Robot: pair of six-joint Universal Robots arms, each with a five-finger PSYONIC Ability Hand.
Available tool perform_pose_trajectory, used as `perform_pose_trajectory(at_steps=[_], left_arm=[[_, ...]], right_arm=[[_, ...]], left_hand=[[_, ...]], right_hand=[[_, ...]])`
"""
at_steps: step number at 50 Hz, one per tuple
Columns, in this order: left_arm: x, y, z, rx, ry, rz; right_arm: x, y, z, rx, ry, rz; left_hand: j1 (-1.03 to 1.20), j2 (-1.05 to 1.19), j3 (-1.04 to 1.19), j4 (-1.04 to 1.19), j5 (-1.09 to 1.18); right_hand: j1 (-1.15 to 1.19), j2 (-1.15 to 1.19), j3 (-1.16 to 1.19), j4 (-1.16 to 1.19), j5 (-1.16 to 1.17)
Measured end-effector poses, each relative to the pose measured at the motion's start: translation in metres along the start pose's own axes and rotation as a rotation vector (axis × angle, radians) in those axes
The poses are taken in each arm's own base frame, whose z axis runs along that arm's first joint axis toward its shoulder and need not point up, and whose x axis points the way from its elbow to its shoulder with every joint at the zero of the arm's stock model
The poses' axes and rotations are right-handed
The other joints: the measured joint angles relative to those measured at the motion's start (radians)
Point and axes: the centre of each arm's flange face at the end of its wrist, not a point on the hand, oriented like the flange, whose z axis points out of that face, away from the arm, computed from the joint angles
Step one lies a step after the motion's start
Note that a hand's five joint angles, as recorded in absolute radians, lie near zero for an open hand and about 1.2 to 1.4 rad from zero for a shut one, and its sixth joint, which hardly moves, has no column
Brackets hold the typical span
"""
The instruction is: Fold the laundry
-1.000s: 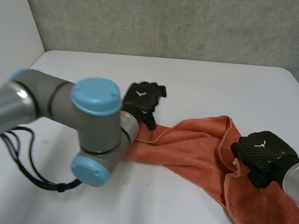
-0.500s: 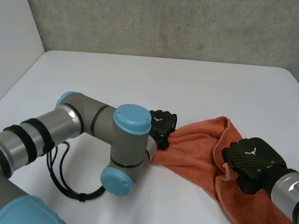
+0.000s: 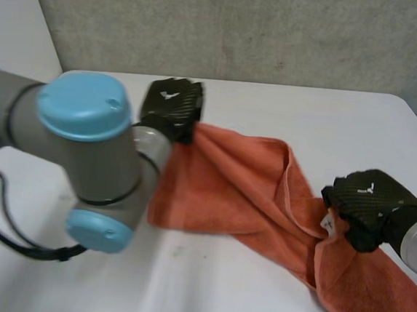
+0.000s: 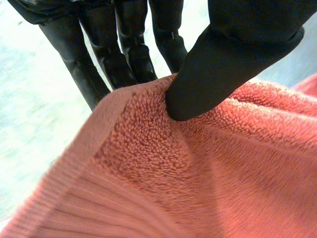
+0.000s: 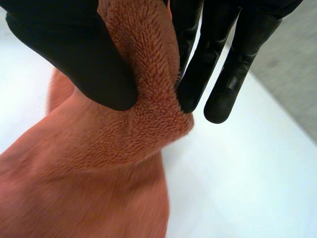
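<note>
The left robot hand (image 4: 237,44) is closed in a narrow pinch on the orange terry towel (image 4: 208,168). Its thumb presses into the pile just inside a hemmed corner, and its fingers (image 4: 124,44) run straight down behind the cloth, their tips hidden by the raised edge. In the head view this robot hand sits toward the far left of the white surface (image 3: 322,115), with the towel corner at its fingertips and the cloth sloping away from it

The right robot hand (image 5: 69,54) is also clamped on the towel. Thumb and nearest finger squeeze a bunched fold between them, while the outer fingers (image 5: 242,44) hang straight just beside the fold. In the head view it is at the near right, on the towel's edge where the cloth gathers into creases

The towel stretches between the two robot hands, running diagonally from the far left across the middle of the surface to the near right. A long raised ridge runs along it toward the right robot hand. Its near right end runs out of the head view at the corner, so the full length cannot be made out. The left arm (image 3: 99,154), grey with light-blue caps, stands in front of the towel's left edge and covers part of the surface there. A grey wall (image 3: 241,27) rises behind the far edge
</note>
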Motion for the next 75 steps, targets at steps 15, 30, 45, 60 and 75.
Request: perform_pose_trajectory(at_steps=[15, 30, 45, 60, 75], left_arm=[[-0.049, -0.009, 0.041, 0.06, -0.082, 0.069], [-0.09, -0.21, 0.033, 0.755, -0.276, 0.061], [-0.092, -0.01, 0.006, 0.113, -0.228, 0.126], [-0.085, 0.057, -0.02, -0.098, -0.195, 0.137], [-0.089, 0.011, -0.017, 0.034, -0.22, 0.12]], right_arm=[[0.079, -0.043, 0.065, 0.111, 0.291, -0.163], [0.139, -0.186, 0.029, 0.765, 0.775, -0.206], [0.029, -0.035, 0.075, 0.413, 0.194, -0.219], [0.034, 0.045, 0.091, 0.144, 0.166, 0.073], [0.033, 0.024, 0.05, 0.188, 0.171, 0.55]], left_hand=[[0.0, 0.0, 0.0, 0.001, 0.0], [0.0, 0.001, 0.001, 0.001, 0.0], [0.0, 0.001, 0.001, 0.001, 0.004], [0.0, 0.001, 0.001, 0.001, 0.004], [0.0, 0.001, 0.001, 0.001, 0.004]], right_hand=[[0.001, 0.0, 0.0, 0.0, 0.0], [0.001, 0.0, 0.0, 0.004, 0.0], [0.001, 0.0, 0.004, 0.004, 0.0], [-0.452, -0.586, -0.591, -0.594, -0.559], [-0.616, -0.762, -0.776, -0.788, -0.754]])
